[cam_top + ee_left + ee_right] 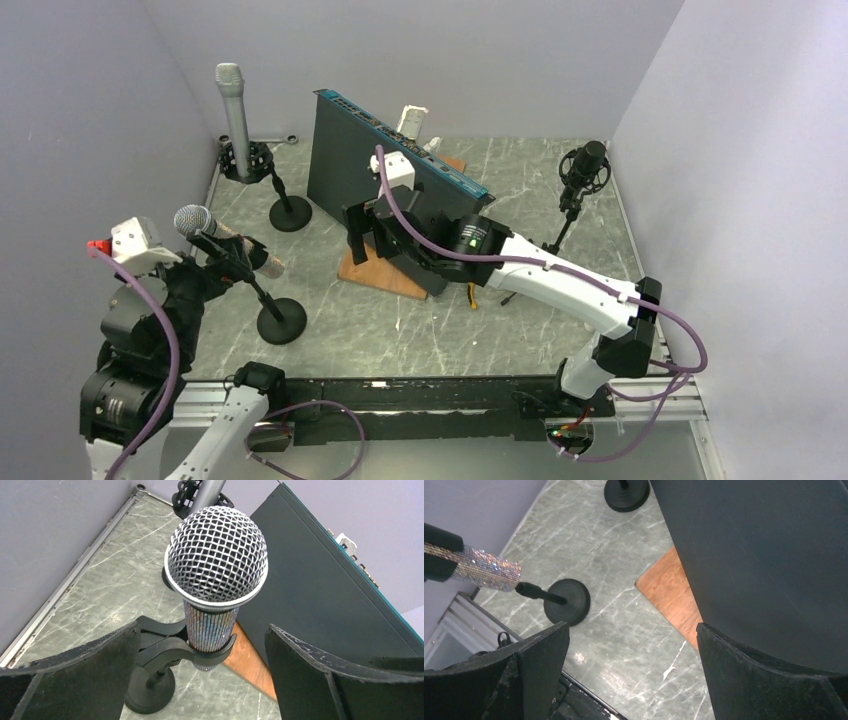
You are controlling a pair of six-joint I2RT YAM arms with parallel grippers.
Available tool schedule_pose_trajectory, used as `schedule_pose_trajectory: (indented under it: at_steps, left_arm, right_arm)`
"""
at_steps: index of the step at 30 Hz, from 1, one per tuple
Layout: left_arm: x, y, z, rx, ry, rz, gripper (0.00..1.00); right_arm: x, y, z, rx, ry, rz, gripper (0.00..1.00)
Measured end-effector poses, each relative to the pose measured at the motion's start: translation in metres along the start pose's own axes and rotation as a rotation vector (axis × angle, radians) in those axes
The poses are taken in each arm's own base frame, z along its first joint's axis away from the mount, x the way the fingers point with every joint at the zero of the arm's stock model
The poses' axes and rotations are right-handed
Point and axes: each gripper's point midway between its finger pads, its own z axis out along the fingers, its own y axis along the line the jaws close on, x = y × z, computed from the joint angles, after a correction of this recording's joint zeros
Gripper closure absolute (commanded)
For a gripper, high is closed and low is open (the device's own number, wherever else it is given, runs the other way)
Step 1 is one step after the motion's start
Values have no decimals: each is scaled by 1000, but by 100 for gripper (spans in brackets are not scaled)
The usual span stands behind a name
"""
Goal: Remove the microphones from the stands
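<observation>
The microphone (pixel 195 221) has a silver mesh head and a glittery body, and sits tilted in the black clip of a small stand (pixel 281 320) at the left. In the left wrist view its head (pixel 216 562) fills the centre, with the body (pixel 210 625) held in the clip (pixel 172 652) above the round base (pixel 149 690). My left gripper (pixel 212 268) is open, its fingers (pixel 85 675) on either side of the microphone and apart from it. My right gripper (pixel 362 232) is open and empty over the table (pixel 634 675). The glittery tail (pixel 486 571) shows in the right wrist view.
A big black panel (pixel 385 185) stands on a wooden board (pixel 385 272) in the middle, beside my right gripper. A grey microphone on its stand (pixel 233 105) is at the back left. A black studio microphone (pixel 584 170) stands at the back right. Walls close in on both sides.
</observation>
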Motion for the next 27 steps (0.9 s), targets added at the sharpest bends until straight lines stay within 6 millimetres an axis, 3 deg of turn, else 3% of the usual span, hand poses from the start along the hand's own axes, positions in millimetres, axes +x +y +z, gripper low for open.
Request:
schedule_pose_trajectory:
  at_steps: [9,16,27]
  left_arm:
    - [12,-6,28,1,-11,22,25]
    - [17,-9,38,21,-20,83,53]
    - [20,-19,42,66,16,138,88]
  right_arm:
    - [15,-5,-13,-58,29,-77,0]
    - [16,2,-13,-108,29,-101,0]
    - [22,5,-11,-129,39,-120,0]
